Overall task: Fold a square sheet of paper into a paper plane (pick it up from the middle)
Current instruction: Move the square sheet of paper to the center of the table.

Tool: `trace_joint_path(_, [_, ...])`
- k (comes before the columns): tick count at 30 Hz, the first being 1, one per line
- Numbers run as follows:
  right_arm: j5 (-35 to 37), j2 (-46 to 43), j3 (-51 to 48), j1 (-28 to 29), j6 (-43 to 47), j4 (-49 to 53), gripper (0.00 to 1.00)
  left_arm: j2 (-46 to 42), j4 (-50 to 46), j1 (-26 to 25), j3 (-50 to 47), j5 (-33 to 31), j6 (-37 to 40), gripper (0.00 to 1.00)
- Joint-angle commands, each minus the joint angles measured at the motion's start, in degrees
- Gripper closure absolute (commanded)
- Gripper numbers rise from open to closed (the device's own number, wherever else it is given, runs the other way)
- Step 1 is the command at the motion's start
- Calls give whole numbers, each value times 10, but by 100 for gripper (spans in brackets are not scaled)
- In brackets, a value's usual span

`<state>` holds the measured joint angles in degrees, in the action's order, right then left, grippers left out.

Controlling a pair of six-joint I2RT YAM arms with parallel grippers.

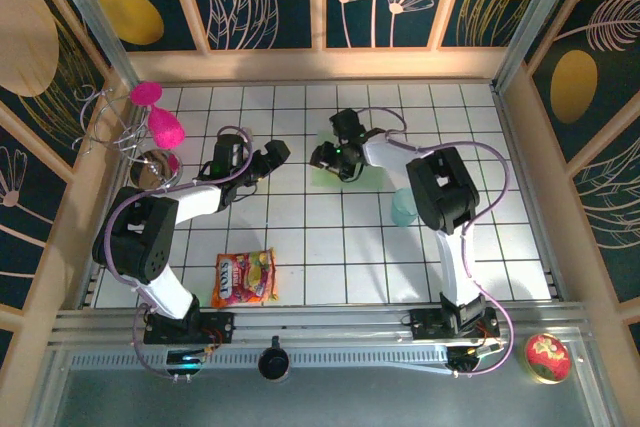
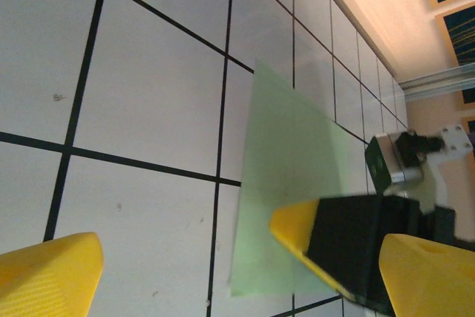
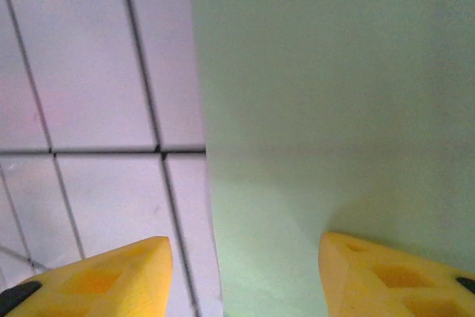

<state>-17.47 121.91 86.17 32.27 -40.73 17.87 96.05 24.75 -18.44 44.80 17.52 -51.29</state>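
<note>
Square sheet of paper (image 2: 289,168) – pale mint green – is seen lying flat on the tiled table (image 1: 480,247), directly beneath the right gripper (image 3: 245,257). That gripper's jaws are held partly apart, nothing clamped between them: one yellow finger (image 3: 393,272) is set over the sheet and the other over bare tile, so the sheet's straight edge runs between them. Whether the fingertip actually touches the paper cannot be told.

The left gripper (image 2: 241,246) is spread wide and empty, just beside the sheet on the side away from the right gripper, and the right gripper's yellow finger and black body are seen straight ahead of it, above the paper.

A translucent teal cup (image 1: 403,207) stands upright behind the right gripper, towards that arm's base and close to its forearm; its contents cannot be made out. A bright candy bag (image 1: 243,278) lies well behind the left gripper, nearer the bases. Pink objects (image 1: 165,129) are seen at the table's edge to the left gripper's outer side – well apart from the sheet.
</note>
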Motion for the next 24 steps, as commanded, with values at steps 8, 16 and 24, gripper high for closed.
trace_joint_path(8, [113,-5,95,-105,82,79,46,-24,-37,-3,10,3,23,9])
trace_joint_path(16, [164,76,174,-124,115,156,50,-20,-81,-3,28,-1,41,12])
trace_joint_path(24, [148,92,148,-108,119,150,51,-12,-87,-2,35,0,38,12])
